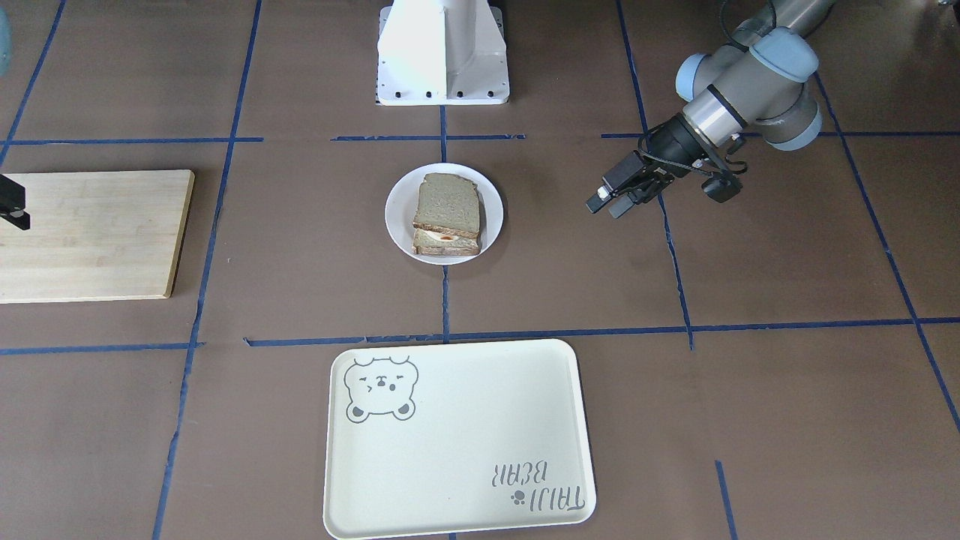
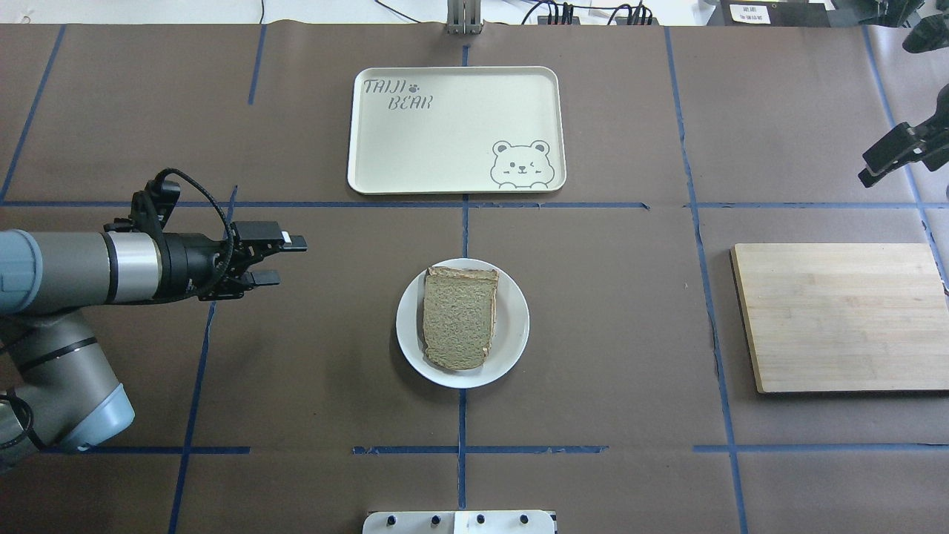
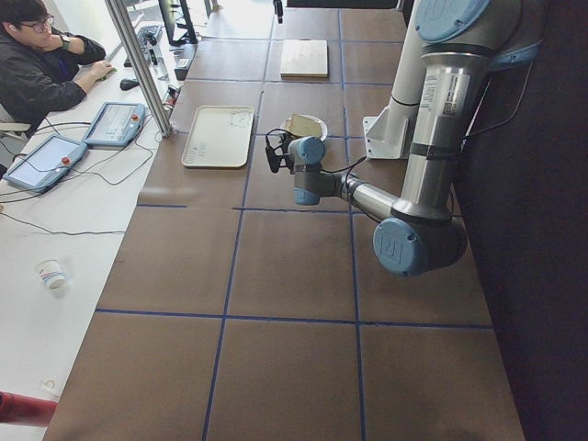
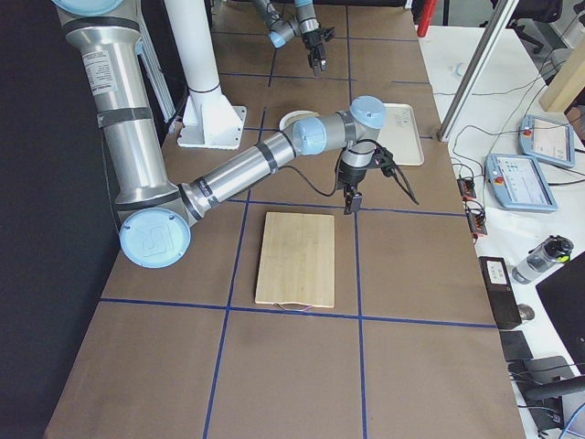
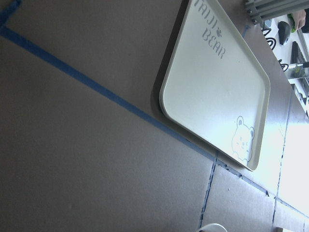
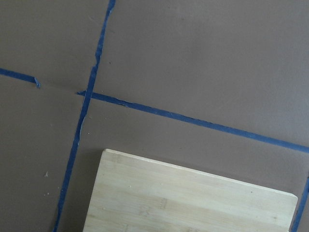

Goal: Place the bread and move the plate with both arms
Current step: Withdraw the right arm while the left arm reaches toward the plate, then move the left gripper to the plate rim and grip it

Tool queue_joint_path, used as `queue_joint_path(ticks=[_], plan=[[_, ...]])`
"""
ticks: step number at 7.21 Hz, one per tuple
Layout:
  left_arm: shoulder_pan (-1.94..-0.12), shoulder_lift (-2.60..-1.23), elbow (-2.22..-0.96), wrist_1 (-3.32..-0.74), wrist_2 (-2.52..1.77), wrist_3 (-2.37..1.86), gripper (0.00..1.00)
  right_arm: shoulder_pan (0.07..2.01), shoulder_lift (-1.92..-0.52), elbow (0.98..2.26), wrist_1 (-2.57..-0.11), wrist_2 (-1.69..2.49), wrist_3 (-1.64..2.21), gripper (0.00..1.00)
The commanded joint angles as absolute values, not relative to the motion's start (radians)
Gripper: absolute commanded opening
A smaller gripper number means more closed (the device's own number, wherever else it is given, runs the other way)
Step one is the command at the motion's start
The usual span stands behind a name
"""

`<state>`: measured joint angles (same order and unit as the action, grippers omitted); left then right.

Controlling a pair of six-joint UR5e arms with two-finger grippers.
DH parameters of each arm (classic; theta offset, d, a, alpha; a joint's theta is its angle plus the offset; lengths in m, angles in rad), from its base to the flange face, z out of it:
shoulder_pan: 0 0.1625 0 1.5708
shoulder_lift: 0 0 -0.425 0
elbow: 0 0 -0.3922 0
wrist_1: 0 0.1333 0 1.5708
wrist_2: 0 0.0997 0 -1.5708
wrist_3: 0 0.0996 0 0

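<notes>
Your bread (image 2: 460,319) is lying on the plate (image 2: 513,326) mid-surface, capping another slice (image 1: 444,241). Left of it, the left gripper (image 2: 291,259) is hovering, jaws apart and empty, seemingly lining up for the rim. Far right, the right gripper (image 2: 875,167) is hanging; you cannot tell its jaws' state.

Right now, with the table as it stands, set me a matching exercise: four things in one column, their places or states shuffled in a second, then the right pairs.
1. bread
2. tray
3. cutting board
4. left gripper

A. open, holding nothing
B. wooden, on the robot's right side of the table
C. stacked on another slice on the plate
D. cream, beyond the plate from the robot

Pairs: 1-C, 2-D, 3-B, 4-A
</notes>
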<state>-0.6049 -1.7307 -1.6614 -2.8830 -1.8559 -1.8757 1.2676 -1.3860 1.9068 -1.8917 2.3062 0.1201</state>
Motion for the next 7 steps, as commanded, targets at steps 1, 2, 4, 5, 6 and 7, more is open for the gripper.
queue_joint_path(ticks=[1,2,4,5,6,7], plan=[[-0.510,-1.764,-1.640,-2.887,-1.830,-1.881,0.61,1.310,-1.430,1.905,-1.891,2.336,0.086,1.00],[-0.485,-1.801,-1.625,-2.879,-1.804,-1.882,0.58,1.310,-1.414,1.885,-1.890,2.332,0.087,1.00],[-0.457,-1.856,-1.566,-2.878,-1.790,-1.887,0.54,1.322,-1.419,1.864,-1.888,2.327,0.074,1.00],[-0.450,-1.871,-1.540,-2.878,-1.790,-1.887,0.54,1.328,-1.440,1.864,-1.873,2.329,0.083,1.00],[-0.443,-1.896,-1.511,-2.878,-1.789,-1.888,0.53,1.331,-1.457,1.858,-1.853,2.332,0.086,1.00],[-0.427,-1.916,-1.505,-2.873,-1.761,-1.894,0.51,1.331,-1.468,1.858,-1.853,2.333,0.086,1.00]])
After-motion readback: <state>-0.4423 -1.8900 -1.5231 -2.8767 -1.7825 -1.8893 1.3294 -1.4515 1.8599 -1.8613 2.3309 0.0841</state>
